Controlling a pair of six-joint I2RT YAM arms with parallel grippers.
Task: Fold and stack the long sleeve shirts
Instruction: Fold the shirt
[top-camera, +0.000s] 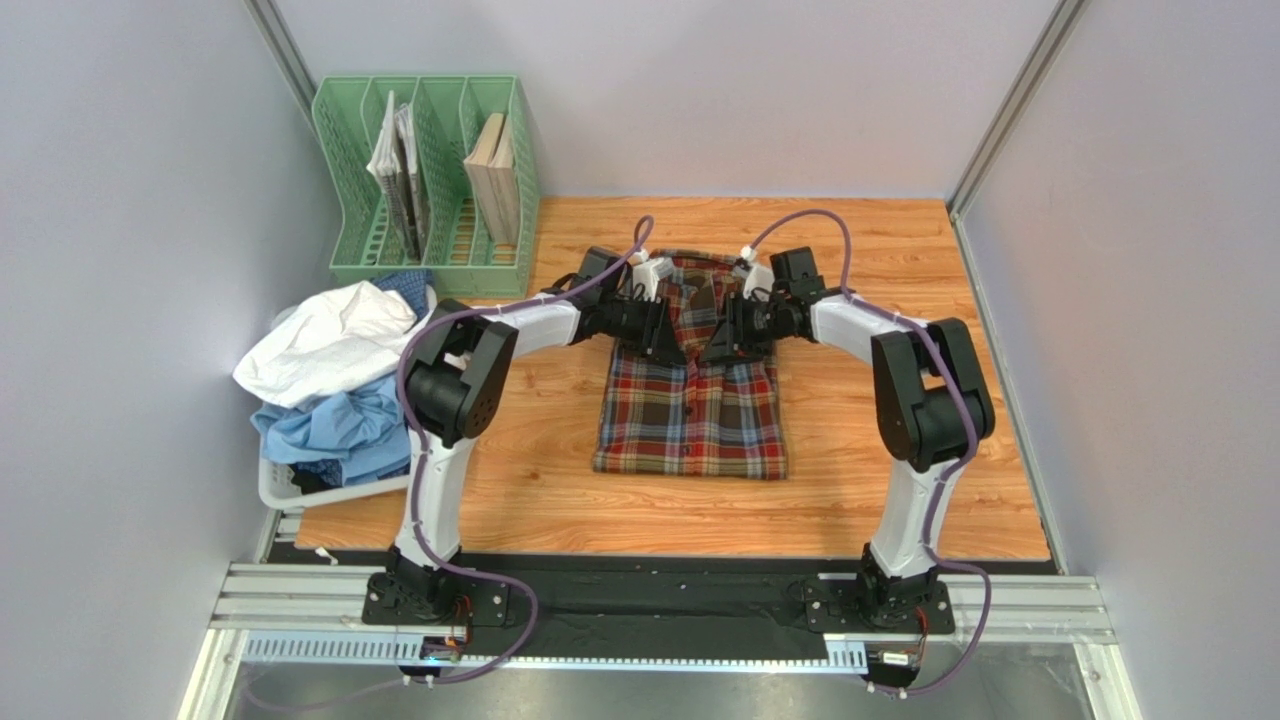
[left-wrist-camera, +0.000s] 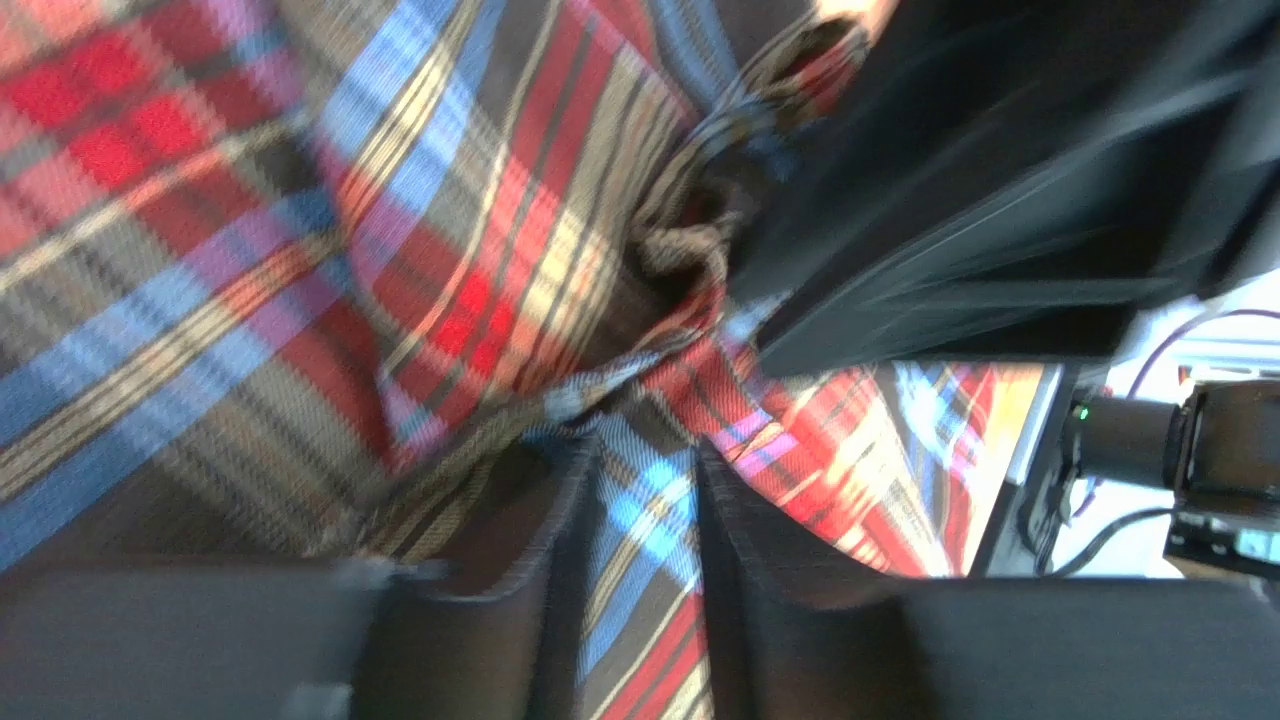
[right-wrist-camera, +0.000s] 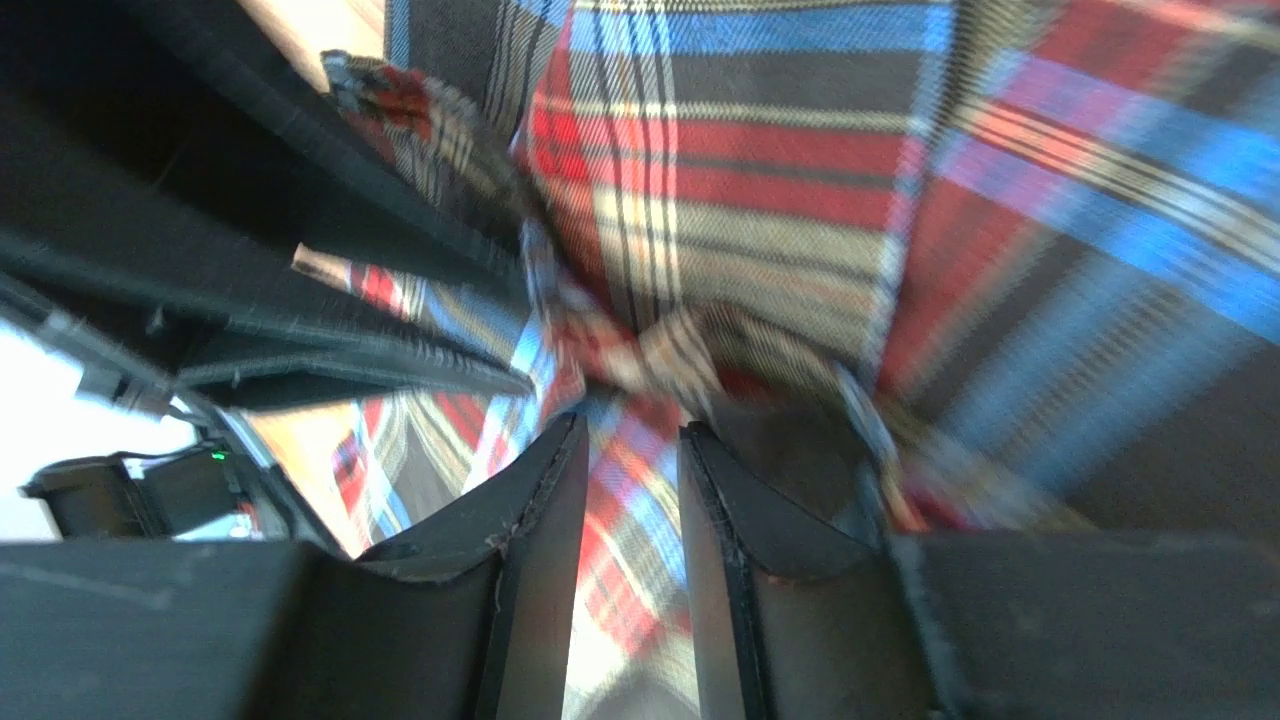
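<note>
One tartan shirt (top-camera: 691, 405) lies flat in the middle of the desk (top-camera: 845, 510), folded to a narrow rectangle with its collar end away from the arm bases. Both hands are near the shirt's middle, the left hand (top-camera: 646, 320) at the button line's left side and the right hand (top-camera: 739, 326) at its right. Each hand's jaws stand narrow, with plaid cloth in the gap and bunched just ahead of the tips; whether either truly grips, I cannot tell. A white shirt (top-camera: 331, 342) and a light blue shirt (top-camera: 338, 428) are heaped in a basket (top-camera: 286, 488) at the desk's left edge.
</note>
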